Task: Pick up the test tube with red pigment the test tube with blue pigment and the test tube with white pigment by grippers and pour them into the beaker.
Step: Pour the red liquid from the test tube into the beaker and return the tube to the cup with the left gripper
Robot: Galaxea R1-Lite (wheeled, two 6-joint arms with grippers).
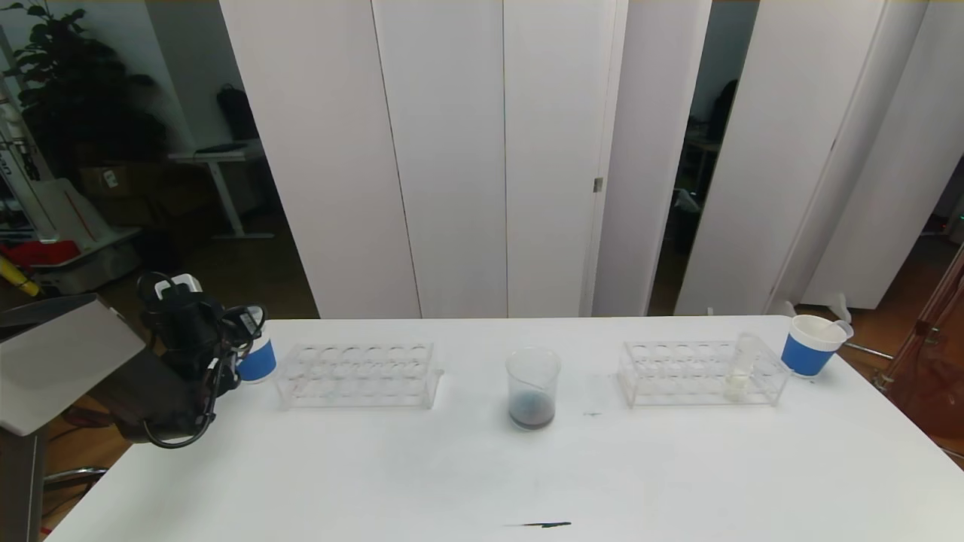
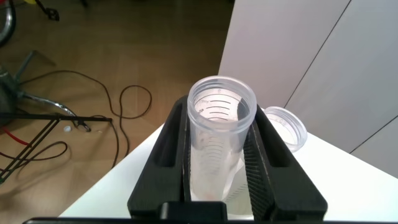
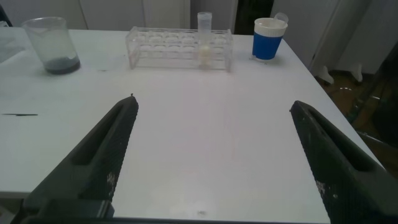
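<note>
My left gripper [image 2: 221, 112] is at the table's far left corner, shut on a clear graduated tube [image 2: 214, 137] that looks empty. A second clear tube rim [image 2: 287, 126] sits right beside it. No red or blue pigment shows in any tube. The test tube with white pigment [image 1: 741, 370] stands upright in the right rack [image 1: 700, 373]. The beaker [image 1: 533, 388] stands mid-table with dark liquid at its bottom. My right gripper [image 3: 213, 102] is out of the head view; it hangs open over bare table, well short of the beaker [image 3: 51, 45] and the white-pigment tube [image 3: 204, 40].
An empty clear rack [image 1: 358, 374] stands left of the beaker. A blue-banded paper cup [image 1: 257, 360] sits by my left arm [image 1: 184, 331], another blue-banded cup [image 1: 809, 345] at the far right corner. A black mark [image 1: 542, 525] lies near the front edge.
</note>
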